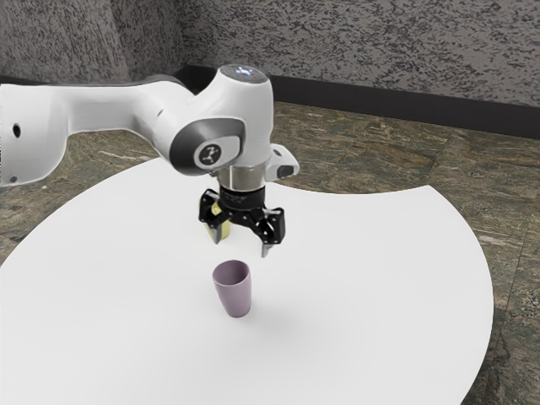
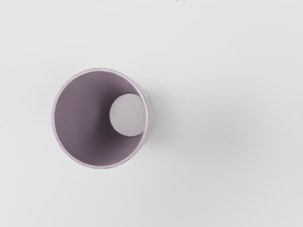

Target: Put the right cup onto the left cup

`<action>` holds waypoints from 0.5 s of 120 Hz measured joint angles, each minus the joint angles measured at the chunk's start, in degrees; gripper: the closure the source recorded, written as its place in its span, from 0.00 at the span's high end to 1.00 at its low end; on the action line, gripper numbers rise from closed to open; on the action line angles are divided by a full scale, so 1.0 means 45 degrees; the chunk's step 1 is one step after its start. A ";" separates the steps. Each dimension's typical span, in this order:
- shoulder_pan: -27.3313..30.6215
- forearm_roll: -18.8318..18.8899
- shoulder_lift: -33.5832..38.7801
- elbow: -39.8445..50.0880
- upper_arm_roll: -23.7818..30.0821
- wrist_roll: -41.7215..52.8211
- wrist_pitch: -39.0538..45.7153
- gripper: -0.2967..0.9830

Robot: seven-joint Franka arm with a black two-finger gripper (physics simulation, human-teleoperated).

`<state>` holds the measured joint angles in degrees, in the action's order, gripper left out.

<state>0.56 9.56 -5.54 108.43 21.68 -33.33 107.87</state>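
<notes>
My gripper [image 1: 242,238] hangs above the table with its two fingers spread wide and nothing between them. A purple cup [image 1: 234,291] stands upright on the table, lower than the gripper and nearer the exterior camera. Behind the gripper is a yellow cup [image 1: 224,229], partly hidden by the fingers and hand. In the wrist view the purple cup [image 2: 78,118] is seen from above, its open mouth and inner bottom visible.
Both cups share a white table [image 1: 380,287] with a curved edge. Beyond it lie a brown stone floor [image 1: 337,156] and a grey wall [image 1: 380,51].
</notes>
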 joint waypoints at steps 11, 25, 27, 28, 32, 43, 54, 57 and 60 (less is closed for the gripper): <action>0.0127 0.0003 -0.0143 0.0382 0.0020 -0.0579 0.0564 0.77; 0.0129 0.0004 -0.0187 0.0936 0.0025 -0.1212 0.1344 0.77; 0.0129 0.0004 -0.0199 0.0994 0.0025 -0.1293 0.1451 0.77; 0.0130 0.0004 -0.0206 0.1021 0.0025 -0.1332 0.1502 0.77; 0.0128 0.0005 -0.0232 0.1121 0.0016 -0.1485 0.1699 0.77; 0.0133 0.0011 -0.0324 0.1283 -0.0055 -0.1813 0.2136 0.77; 0.0184 0.0113 -0.0527 0.1312 -0.0132 -0.2033 0.2491 0.77; 0.0194 0.0159 -0.0594 0.1312 -0.0139 -0.2086 0.2575 0.77; 0.0200 0.0203 -0.0655 0.1315 -0.0145 -0.2136 0.2657 0.77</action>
<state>1.46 10.47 -8.49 114.35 21.03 -42.94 119.83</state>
